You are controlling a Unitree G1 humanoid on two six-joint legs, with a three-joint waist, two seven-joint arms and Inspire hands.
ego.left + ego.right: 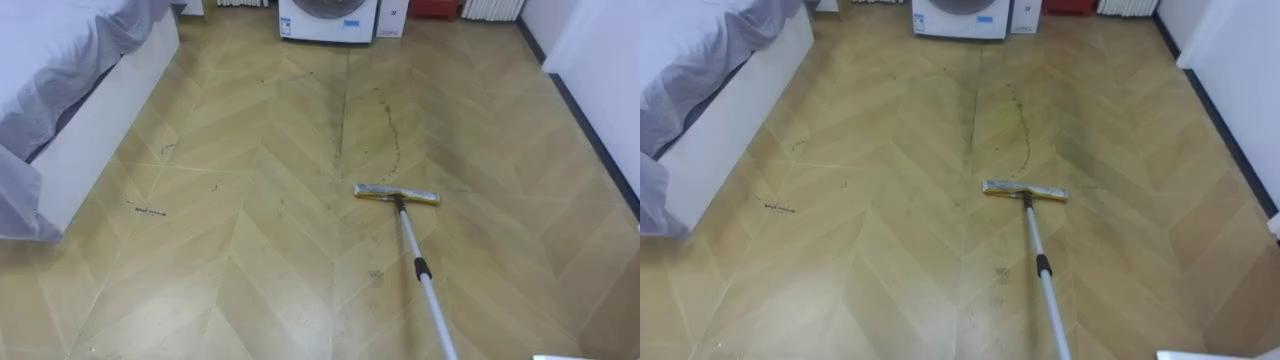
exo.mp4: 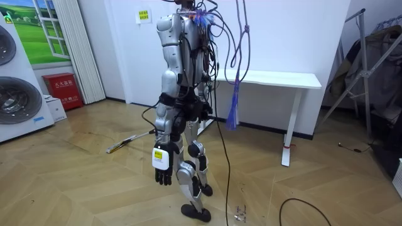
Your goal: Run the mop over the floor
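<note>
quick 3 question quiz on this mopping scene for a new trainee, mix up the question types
1. True or false: the mop head lies flat on the wood floor.
2. What stands at the far end of the floor, past the dark streak ahead of the mop head? A) washing machine B) fridge C) chair
3. Fill in: the bed lies on the robot's ___ side.

Key: 1 true; 2 A; 3 left.
</note>
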